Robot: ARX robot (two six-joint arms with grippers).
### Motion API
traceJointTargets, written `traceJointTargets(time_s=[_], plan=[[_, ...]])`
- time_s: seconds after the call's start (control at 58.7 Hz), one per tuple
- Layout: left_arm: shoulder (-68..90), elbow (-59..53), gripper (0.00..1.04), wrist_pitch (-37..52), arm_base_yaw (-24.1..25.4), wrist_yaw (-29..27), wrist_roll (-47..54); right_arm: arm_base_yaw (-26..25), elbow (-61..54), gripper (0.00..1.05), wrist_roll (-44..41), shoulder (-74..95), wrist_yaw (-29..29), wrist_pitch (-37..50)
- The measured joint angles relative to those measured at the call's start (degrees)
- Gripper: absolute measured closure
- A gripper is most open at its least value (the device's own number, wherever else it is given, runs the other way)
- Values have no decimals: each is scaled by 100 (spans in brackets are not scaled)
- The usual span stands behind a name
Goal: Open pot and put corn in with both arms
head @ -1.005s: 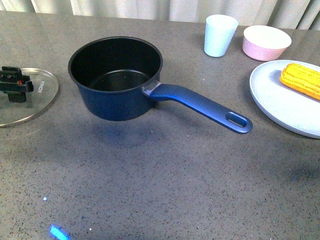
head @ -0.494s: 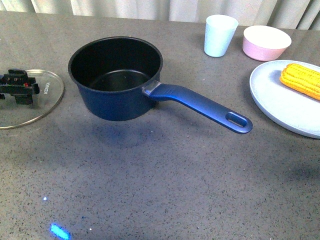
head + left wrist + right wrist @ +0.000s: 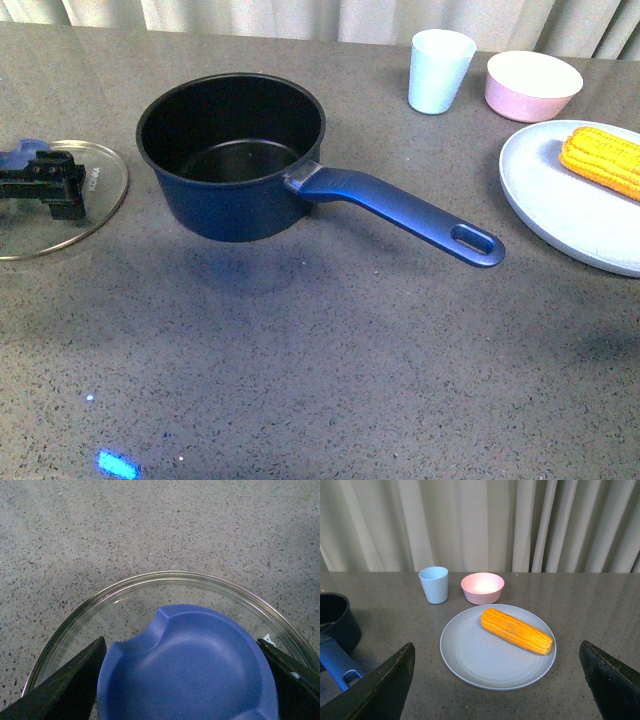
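Yellow-orange corn cob point(image 3: 516, 630) lies right, slanting near-right, before my spread right gripper point(image 3: 496, 645). Left gripper point(image 3: 181, 640) straddles blue lid knob point(image 3: 187, 672), grip unclear.

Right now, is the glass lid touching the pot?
Apart. The front view shows a strip of bare table between the rim of the lid and the side of the pot.

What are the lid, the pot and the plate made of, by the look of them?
The lid: clear glass, the table shows through; metal-looking rim. The knob: matte blue, plastic or silicone. The pot: probably coated metal, dark blue outside, black inside. The plate: matte pale blue-grey, plastic or ceramic; cannot tell.
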Motion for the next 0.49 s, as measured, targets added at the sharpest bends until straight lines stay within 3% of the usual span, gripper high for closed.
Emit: traceJointTargets(time_s=[0.494], plan=[[-1473,-1475,9,365,219,393,39,0,0,9,0,0,0,0]])
